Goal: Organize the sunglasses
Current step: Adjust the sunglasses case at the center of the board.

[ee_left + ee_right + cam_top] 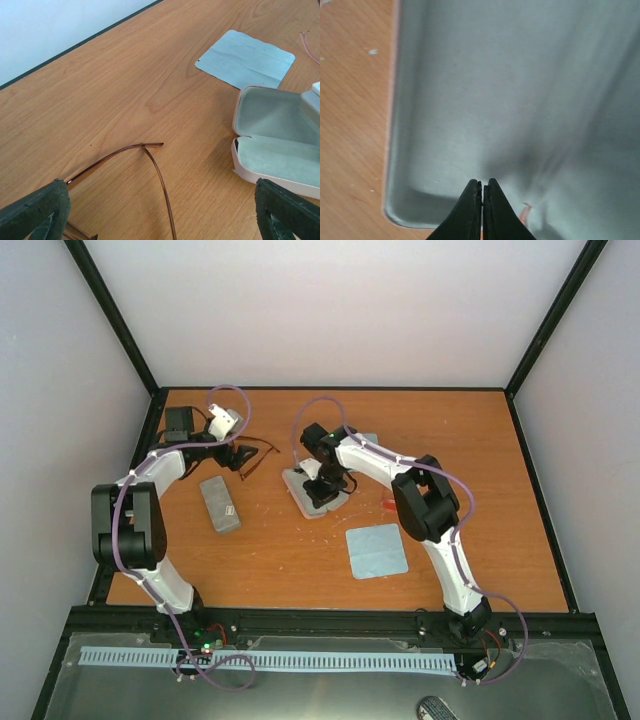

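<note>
Left end effector [160,215]: wide open, holding nothing. It hovers well above the brown pair [152,144], which lies on the bench [300,560] at the back left with its thin temples splayed toward the middle. The fingers stand on either side of the frame end. The lenses are out of the wrist view.

Right end effector [482,184]: fingers pressed together, nothing visible between them. The tips are down inside the open pink case [280,160], just above its grey lining. I cannot tell whether they touch it.

Red pair [386,505]: on the bench just right of the pink case, mostly hidden under the right arm.

Grey case [220,504]: closed, between the left arm and the pink case. One cloth [377,551] lies near the front, and a second lies behind the pink case.

Judgement: the step in hand looks like picking up the brown pair to put it in the open case.

Notes on doing it well:
- Close across the front of the frame or at a hinge. The bare temple wire is springy and likely to twist or slip.
- Go down until the fingers nearly graze the bench, since the wire sits very flat.
- Close slowly.
- Lift straight up so the trailing temples clear the bench.
- Get the right arm out of the case first, as it fills the space the glasses need.
</note>
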Motion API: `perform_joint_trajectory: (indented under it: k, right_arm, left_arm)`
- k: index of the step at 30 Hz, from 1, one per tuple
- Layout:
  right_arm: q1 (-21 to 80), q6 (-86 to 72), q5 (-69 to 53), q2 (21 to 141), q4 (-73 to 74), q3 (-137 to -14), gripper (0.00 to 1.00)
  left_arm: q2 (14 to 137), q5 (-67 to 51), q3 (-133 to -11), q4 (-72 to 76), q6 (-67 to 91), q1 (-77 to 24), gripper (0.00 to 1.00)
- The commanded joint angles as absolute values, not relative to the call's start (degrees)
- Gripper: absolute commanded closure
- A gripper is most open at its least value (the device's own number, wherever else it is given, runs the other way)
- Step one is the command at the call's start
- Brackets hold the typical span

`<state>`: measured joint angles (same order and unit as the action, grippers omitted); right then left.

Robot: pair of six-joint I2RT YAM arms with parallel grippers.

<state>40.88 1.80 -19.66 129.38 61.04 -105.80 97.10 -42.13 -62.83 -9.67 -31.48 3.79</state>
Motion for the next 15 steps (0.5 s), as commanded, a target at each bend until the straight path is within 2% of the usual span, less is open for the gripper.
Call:
perform_joint_trajectory:
  k: [1,6,15]
  right_arm:
    - [40.9,1.4,-14.4,130.7,63.8,-106.8,0.97]
    - [42.8,6.3,-2.1,137.2,70.0,-112.2,0.97]
    - [43.2,6.7,15.6,140.7,68.1,-113.6,0.97]
  left_arm:
    - [94.8,-41.4,-62.0,-7.3,-32.2,4.2,0.00]
    - [94.4,-41.3,-61.6,-7.1,-31.5,4.2,0.00]
    - [94.2,-40.9,-60.9,-6.3,-30.1,4.2,0.01]
